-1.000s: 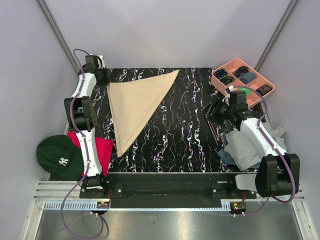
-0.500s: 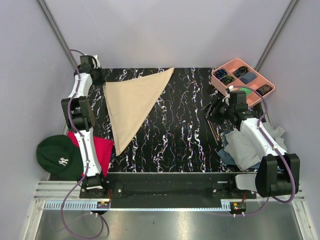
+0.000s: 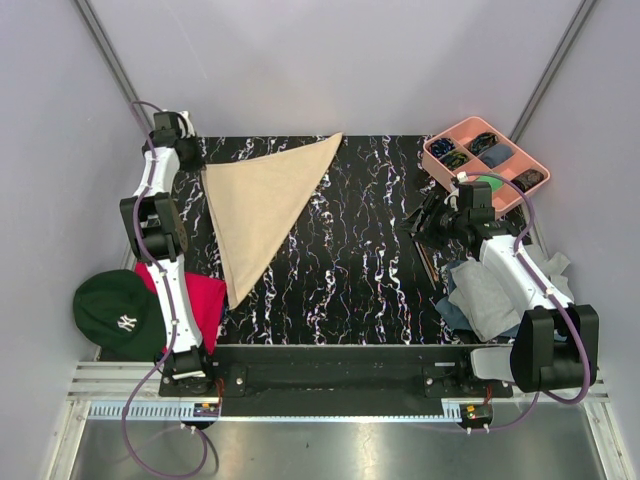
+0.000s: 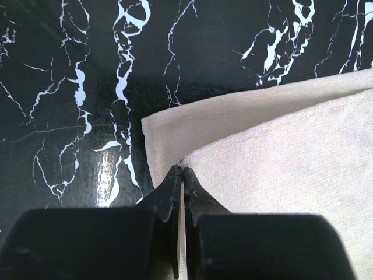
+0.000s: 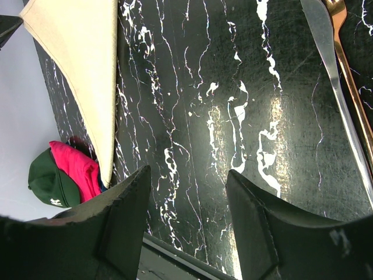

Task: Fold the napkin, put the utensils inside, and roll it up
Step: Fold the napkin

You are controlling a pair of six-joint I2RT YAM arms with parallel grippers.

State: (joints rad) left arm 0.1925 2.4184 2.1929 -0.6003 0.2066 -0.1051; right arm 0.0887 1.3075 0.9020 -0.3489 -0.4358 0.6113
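I'm mid-fold, my left end effector (image 4: 182, 174) pinching the napkin (image 3: 265, 205) by its corner at the bench's (image 3: 360, 260) far-left corner, while my right end effector (image 5: 187, 198) hangs open above the utensils (image 5: 341, 64) by the right edge, which I judge need grasping next.

The green cap (image 3: 118, 312) bears a white "NY" monogram.

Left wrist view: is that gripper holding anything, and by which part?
The left gripper pinches the plain beige cloth napkin at a corner of its upper layer.
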